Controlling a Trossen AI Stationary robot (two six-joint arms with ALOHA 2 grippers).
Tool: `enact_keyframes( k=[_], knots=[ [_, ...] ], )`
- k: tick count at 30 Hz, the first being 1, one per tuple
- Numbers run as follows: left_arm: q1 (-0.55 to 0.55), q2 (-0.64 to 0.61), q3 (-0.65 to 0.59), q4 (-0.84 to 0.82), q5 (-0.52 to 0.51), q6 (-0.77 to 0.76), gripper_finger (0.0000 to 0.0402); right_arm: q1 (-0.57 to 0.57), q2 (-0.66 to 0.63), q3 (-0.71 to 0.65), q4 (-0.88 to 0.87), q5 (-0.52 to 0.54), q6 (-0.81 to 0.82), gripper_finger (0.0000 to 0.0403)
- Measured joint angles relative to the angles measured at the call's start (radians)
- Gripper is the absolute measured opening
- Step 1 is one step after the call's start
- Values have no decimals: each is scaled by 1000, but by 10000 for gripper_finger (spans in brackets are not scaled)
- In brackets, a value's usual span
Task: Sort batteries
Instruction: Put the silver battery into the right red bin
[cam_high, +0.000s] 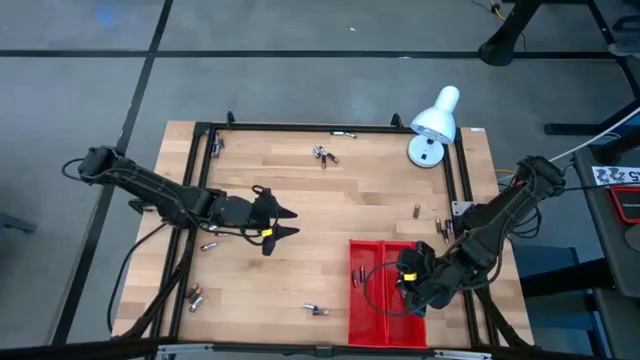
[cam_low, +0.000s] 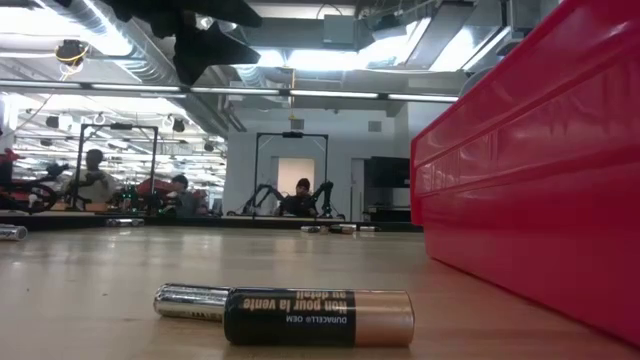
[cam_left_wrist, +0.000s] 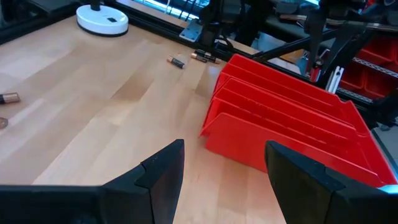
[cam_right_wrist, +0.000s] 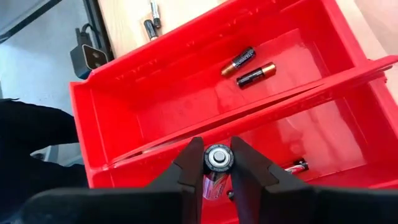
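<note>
Fingers of the right gripper (cam_right_wrist: 217, 163) pinch a battery (cam_right_wrist: 217, 159), its body mostly hidden; left gripper (cam_left_wrist: 224, 168) spread.

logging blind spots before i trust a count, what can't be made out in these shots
- Tray contents, high view: the right gripper and its arm cover part.
- Held battery, right wrist view: only its end shows between the fingers.
- Loose batteries, high view: too small to tell types.
- Left gripper, low view: cut off by the top edge.

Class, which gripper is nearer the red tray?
Right. The right gripper hangs over the red tray, gripping a battery; the left gripper is over bare wood beside it.
</note>
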Motion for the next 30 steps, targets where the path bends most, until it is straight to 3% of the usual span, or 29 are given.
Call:
enact_keyframes(
  k=[30],
  knots=[
    [-82,0,0,-1,31,-92,211,-1,0,0,-129,60,-7,58]
  ],
)
